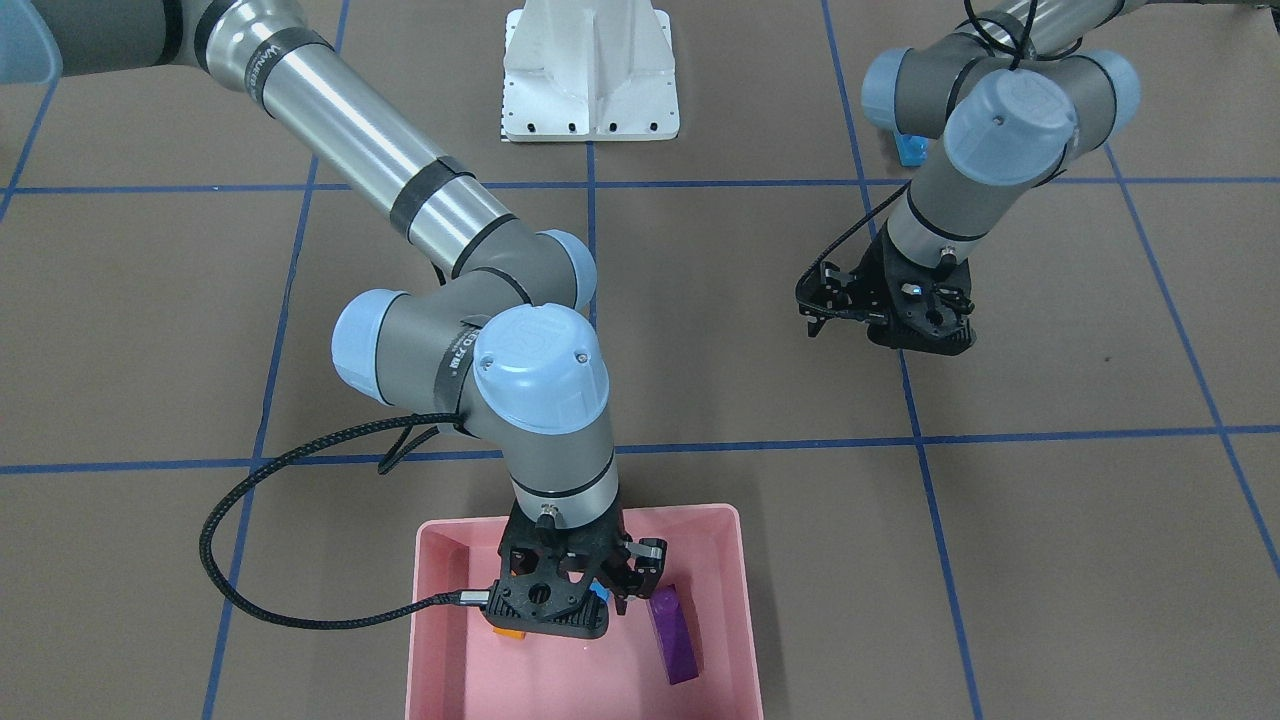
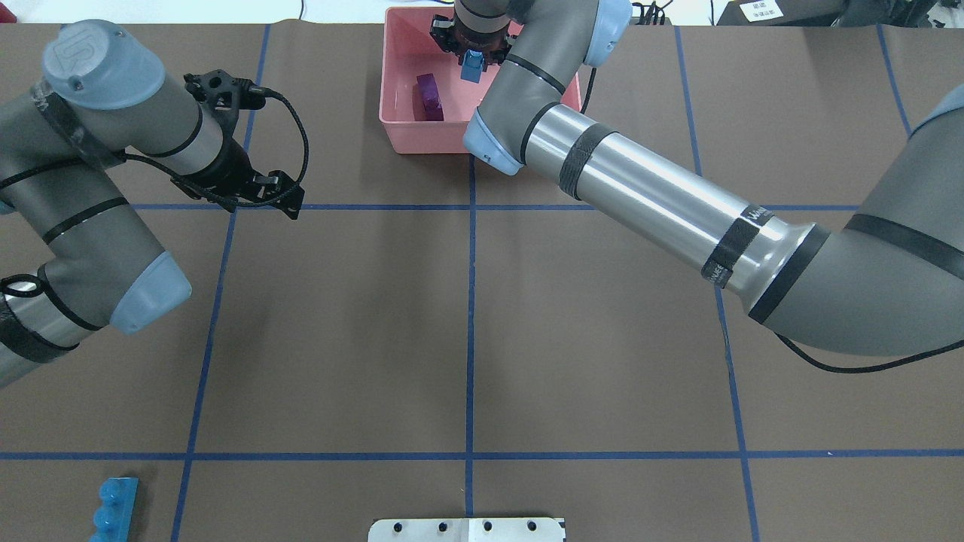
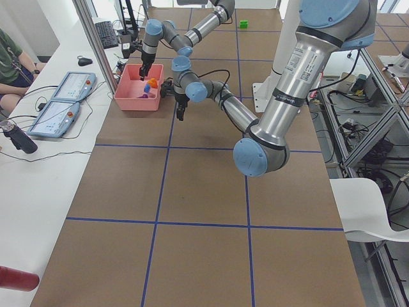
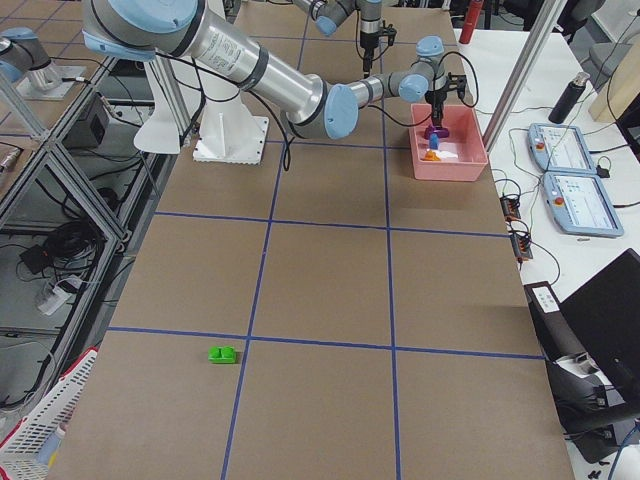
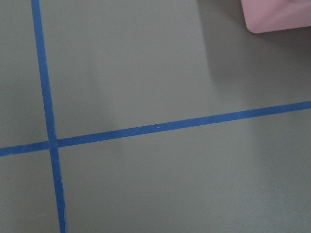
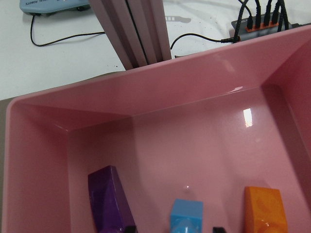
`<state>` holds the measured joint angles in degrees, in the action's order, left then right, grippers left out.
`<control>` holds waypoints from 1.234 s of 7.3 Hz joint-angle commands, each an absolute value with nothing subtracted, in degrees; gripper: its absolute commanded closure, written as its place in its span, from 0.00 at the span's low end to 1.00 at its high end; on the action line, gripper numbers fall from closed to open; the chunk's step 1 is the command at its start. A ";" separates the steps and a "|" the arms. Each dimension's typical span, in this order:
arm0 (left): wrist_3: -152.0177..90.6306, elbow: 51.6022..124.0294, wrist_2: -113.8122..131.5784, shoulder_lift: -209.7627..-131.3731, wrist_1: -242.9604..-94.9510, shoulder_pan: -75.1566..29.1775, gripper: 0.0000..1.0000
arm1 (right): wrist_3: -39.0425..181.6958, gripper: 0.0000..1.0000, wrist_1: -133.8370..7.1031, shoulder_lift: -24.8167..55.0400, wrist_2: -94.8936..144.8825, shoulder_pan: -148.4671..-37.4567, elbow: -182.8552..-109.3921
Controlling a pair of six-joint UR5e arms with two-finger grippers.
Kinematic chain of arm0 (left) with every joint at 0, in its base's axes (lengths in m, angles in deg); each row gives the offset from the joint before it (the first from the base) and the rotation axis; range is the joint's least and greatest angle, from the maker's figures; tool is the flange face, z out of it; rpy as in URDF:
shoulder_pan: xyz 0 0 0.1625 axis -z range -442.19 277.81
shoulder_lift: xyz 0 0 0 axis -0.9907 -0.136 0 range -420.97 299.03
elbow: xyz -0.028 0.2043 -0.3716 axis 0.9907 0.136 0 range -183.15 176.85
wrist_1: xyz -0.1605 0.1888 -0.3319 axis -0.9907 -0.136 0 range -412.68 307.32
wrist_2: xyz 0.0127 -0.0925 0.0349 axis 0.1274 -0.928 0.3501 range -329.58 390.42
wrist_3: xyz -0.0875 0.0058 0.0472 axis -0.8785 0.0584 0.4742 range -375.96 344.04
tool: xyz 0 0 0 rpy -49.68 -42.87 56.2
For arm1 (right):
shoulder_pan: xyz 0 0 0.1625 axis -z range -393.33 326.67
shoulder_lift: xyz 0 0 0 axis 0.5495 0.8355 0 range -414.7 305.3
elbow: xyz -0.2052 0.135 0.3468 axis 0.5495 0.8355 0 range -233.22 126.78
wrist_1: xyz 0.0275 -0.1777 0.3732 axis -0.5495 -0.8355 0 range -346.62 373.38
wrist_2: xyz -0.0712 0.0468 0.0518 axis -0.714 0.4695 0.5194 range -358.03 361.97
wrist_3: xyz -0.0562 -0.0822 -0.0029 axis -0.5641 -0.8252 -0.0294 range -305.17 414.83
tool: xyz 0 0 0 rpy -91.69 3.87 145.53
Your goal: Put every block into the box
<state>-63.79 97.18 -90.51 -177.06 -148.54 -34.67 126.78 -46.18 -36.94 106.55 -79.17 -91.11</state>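
The pink box [image 1: 440, 560] stands at the table's far edge [image 2: 399, 128]. In it lie a purple brick [image 1: 674, 632] and an orange brick [image 6: 265, 208]. My right gripper [image 2: 471, 64] hangs inside the box. The small blue brick [image 6: 186, 216] is between its fingertips [image 6: 218, 228], which stand apart from it, so it is open. My left gripper [image 2: 241, 194] hovers over bare table left of the box, seemingly open and empty. The long blue brick [image 2: 113, 508] lies near my left base side. The green brick [image 4: 222, 353] lies far off on the right end of the table.
The white robot base [image 1: 590, 80] stands at the table's near middle edge. Blue tape lines cross the brown table top [image 5: 160, 127]. Tablets [image 3: 61, 109] and cables lie on the white bench beyond the box, where a person sits.
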 commanded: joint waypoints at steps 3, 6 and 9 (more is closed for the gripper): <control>-63.69 99.66 -90.52 -175.59 -148.13 -34.90 0.00 | 124.10 0.00 -46.56 -37.03 107.17 -79.91 -91.71; -63.60 110.63 -90.43 -164.55 -147.95 -35.16 0.00 | 120.59 0.01 -61.77 -33.80 113.58 -82.81 -106.13; -67.87 119.69 -90.08 -152.68 -146.02 -38.92 0.00 | 116.88 0.00 -75.36 -17.14 118.24 -84.83 -134.78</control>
<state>-65.12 116.27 -90.25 -157.41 -146.49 -36.97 117.81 -71.03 -24.48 116.23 -83.88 -123.36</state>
